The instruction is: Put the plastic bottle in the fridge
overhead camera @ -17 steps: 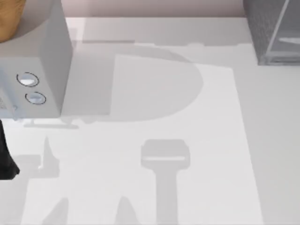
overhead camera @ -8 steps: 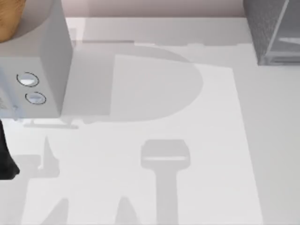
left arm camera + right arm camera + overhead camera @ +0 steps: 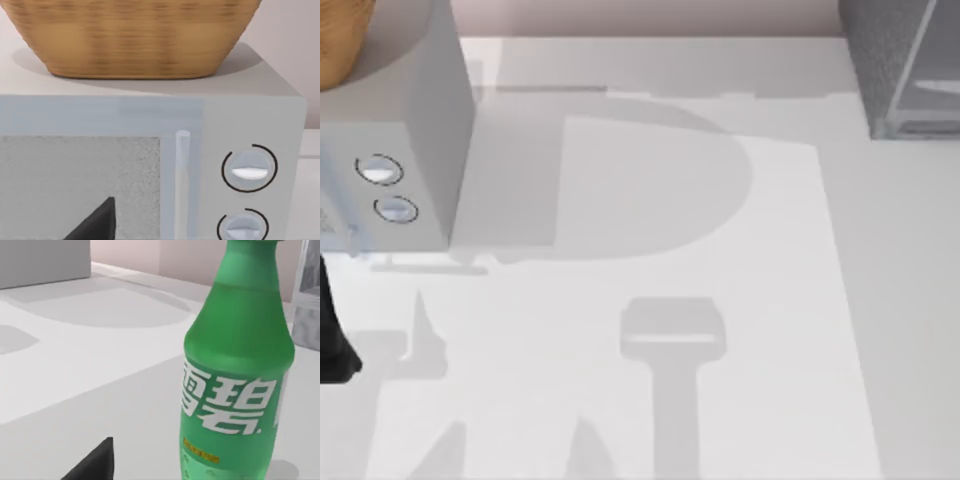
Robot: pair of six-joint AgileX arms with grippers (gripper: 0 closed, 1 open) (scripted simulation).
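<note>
Table (image 3: 650,400): white, bearing shadows of the two AgileX arms

Fridge (image 3: 895,60): dark grey speckled box with a paler panel in a light frame, at the far right corner; the door looks closed, though little of it is in view

Plastic bottle (image 3: 237,370): green, white lettering on the label, standing upright on the table close before the right wrist camera, with the fridge's edge just behind it; not lifted

Microwave (image 3: 390,150): pale grey box with two round knobs (image 3: 248,167), at the far left, a woven basket (image 3: 135,35) on its top

Left arm (image 3: 332,330): dark form at the table's left edge, facing the microwave; finger state cannot be told

Right gripper: one dark fingertip (image 3: 95,462) is visible near the bottle, not touching it; open or closed cannot be told

Progress: judged early; bottle not yet grasped, carrying and placing in the fridge remain
</note>
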